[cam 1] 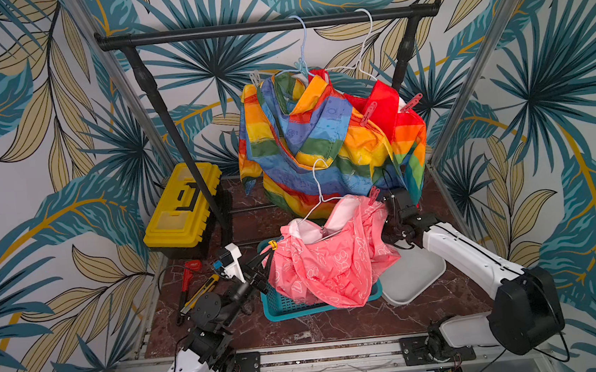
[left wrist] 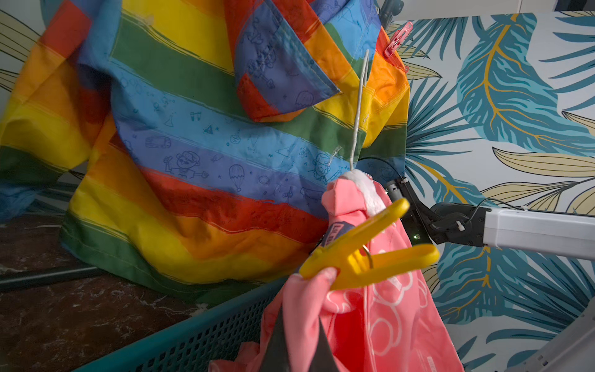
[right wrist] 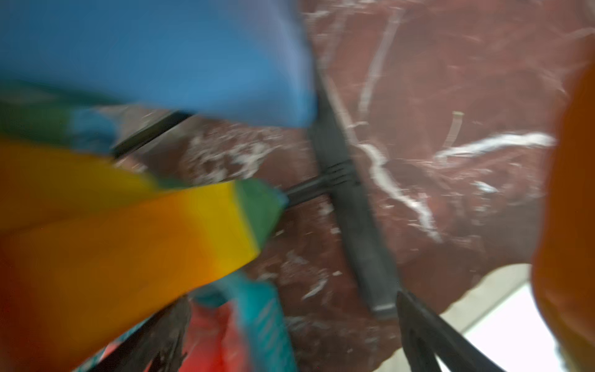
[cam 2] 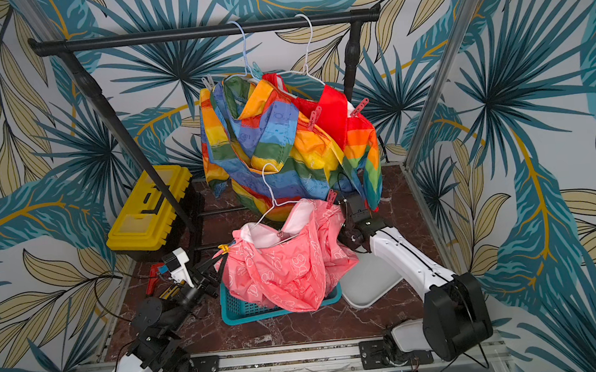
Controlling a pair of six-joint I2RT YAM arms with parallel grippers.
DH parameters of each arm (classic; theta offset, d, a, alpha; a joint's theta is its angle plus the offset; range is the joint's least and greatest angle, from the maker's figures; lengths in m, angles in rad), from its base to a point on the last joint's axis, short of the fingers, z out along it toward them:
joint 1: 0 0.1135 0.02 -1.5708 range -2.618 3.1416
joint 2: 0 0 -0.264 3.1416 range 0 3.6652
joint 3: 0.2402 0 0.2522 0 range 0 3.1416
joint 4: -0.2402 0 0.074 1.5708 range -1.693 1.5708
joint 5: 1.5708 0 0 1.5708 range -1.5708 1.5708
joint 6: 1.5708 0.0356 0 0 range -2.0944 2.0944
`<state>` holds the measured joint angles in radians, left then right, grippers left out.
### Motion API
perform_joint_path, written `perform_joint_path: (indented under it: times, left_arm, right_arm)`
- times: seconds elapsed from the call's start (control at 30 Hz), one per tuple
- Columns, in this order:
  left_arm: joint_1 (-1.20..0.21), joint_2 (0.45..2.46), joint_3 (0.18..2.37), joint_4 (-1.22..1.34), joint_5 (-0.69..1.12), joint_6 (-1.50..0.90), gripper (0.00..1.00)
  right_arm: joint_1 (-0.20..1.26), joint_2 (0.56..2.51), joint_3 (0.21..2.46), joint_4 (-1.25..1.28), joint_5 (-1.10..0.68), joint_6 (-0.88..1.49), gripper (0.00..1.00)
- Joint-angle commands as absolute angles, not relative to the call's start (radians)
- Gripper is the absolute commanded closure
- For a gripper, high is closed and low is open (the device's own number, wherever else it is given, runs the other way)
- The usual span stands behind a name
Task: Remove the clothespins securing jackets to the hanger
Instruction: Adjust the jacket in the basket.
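A pink jacket (cam 1: 332, 261) with white bear prints hangs on a white wire hanger (cam 1: 321, 192) that is off the rail, drooping over the basket. A yellow clothespin (cam 1: 273, 244) (left wrist: 360, 254) clips its near shoulder. My left gripper (cam 1: 264, 261) (left wrist: 301, 322) is shut on pink fabric just below that pin. A pink clothespin (cam 1: 374, 195) sits on the far shoulder. Beside it, my right gripper (cam 1: 392, 196) (right wrist: 289, 338) stands open and empty under the rainbow jackets (cam 1: 303, 138). Pink clothespins (cam 1: 369, 112) (cam 1: 410, 102) hold the red-hooded jacket (cam 1: 393, 112). Pale pins (cam 1: 254, 77) hold the other.
A black clothes rail (cam 1: 267, 25) spans the back, its foot bar on the marble floor. A yellow toolbox (cam 1: 181, 212) stands at the left, with a red wrench and utility knife (cam 1: 199, 295) in front. A teal basket (cam 1: 281, 306) and white tray (cam 1: 411, 276) lie under the pink jacket.
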<state>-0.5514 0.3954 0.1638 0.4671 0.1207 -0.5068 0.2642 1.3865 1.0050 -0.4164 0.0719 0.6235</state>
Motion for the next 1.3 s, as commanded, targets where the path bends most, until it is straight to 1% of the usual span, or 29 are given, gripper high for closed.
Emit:
perform_joint_path:
  times: [0.0,0.13,0.27,0.33,0.4,0.47,0.53,0.6,0.67,0.8,0.83,0.9,0.93,0.97,1.07,1.13,1.27]
  left_arm:
    - [-0.56,0.398,0.128,0.411,0.059,-0.471,1.0]
    - [-0.591,0.436,0.102,0.413,0.042,-0.454,1.0]
    - [-0.623,0.457,0.083,0.413,0.002,-0.436,1.0]
    - [-0.63,0.45,0.067,0.413,-0.038,-0.44,1.0]
    - [-0.631,0.431,0.052,0.414,-0.092,-0.445,1.0]
    - [-0.631,0.404,0.044,0.413,-0.123,-0.438,1.0]
    - [-0.632,0.369,0.038,0.413,-0.135,-0.436,1.0]
    - [-0.632,0.325,0.027,0.413,-0.133,-0.447,1.0]
    - [-0.632,0.28,0.016,0.413,-0.113,-0.449,1.0]
    - [-0.632,0.263,0.009,0.408,-0.119,-0.437,1.0]
    - [-0.632,0.271,0.008,0.41,-0.121,-0.437,1.0]
    - [-0.632,0.298,0.016,0.411,-0.12,-0.422,1.0]
    - [-0.632,0.307,0.023,0.411,-0.118,-0.413,1.0]
    - [-0.632,0.32,0.03,0.412,-0.112,-0.407,1.0]
    - [-0.633,0.334,0.038,0.411,-0.074,-0.403,1.0]
    - [-0.635,0.339,0.036,0.41,-0.065,-0.404,1.0]
    - [-0.637,0.353,0.036,0.411,-0.087,-0.402,1.0]
  right_arm:
    - [0.225,1.358,1.021,-0.419,0.051,0.648,0.0]
    - [0.168,1.299,1.035,-0.447,0.003,0.639,0.0]
    - [0.167,1.245,1.06,-0.505,-0.056,0.63,0.0]
    - [0.167,1.209,1.057,-0.551,-0.043,0.62,0.01]
    - [0.164,1.163,1.036,-0.594,0.026,0.592,0.0]
    - [0.132,1.135,1.019,-0.606,0.054,0.558,0.01]
    - [0.097,1.163,1.034,-0.623,0.001,0.543,0.01]
    - [0.083,1.218,1.045,-0.622,0.017,0.544,0.0]
    - [0.049,1.259,1.047,-0.601,-0.021,0.559,0.01]
    - [0.022,1.263,1.041,-0.607,-0.089,0.551,0.01]
    - [0.022,1.26,1.041,-0.633,-0.108,0.544,0.03]
    - [0.027,1.241,1.007,-0.659,-0.162,0.531,0.13]
    - [0.033,1.233,0.985,-0.657,-0.178,0.522,0.16]
    - [0.049,1.225,0.961,-0.656,-0.172,0.512,0.2]
    - [0.094,1.228,0.917,-0.614,-0.198,0.511,0.26]
    - [0.131,1.236,0.9,-0.565,-0.232,0.533,0.27]
    - [0.237,1.268,0.912,-0.511,-0.231,0.546,0.26]
